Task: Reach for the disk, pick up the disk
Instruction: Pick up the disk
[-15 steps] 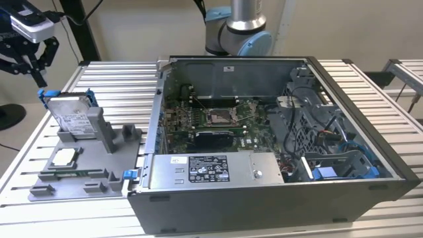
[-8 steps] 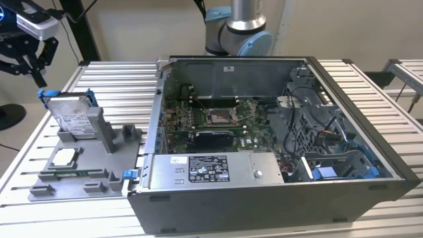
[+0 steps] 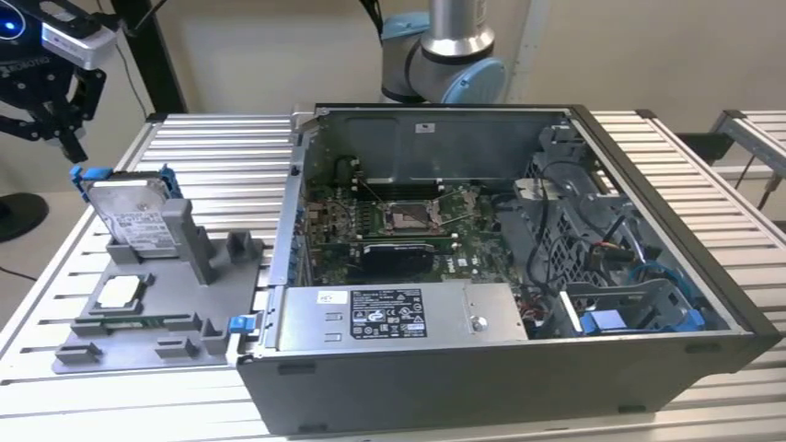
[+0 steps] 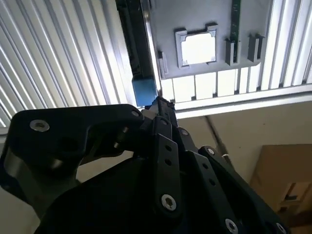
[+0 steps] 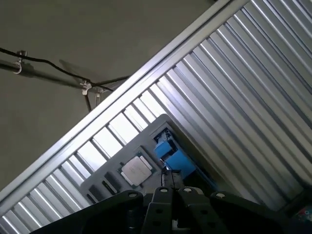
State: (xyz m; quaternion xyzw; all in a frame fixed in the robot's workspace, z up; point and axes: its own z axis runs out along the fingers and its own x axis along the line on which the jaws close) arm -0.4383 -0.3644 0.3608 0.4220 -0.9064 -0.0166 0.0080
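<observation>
The disk [image 3: 132, 214] was found standing on edge, long axis upright, in the grey holder [image 3: 187, 239] by the table's [image 3: 227, 152] edge at the exterior view's left, directly beneath the gripper [image 3: 74, 152], whose jaws were pressed together just above its blue-bracketed top corner.

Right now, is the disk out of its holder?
No, in the exterior view the disk stands upright in the grey holder, with the gripper just above its top corner.

The disk [image 3: 132, 219] has a dull silver metal face edged in blue plastic; the table [image 3: 209, 157] is ribbed, satin aluminium.
</observation>
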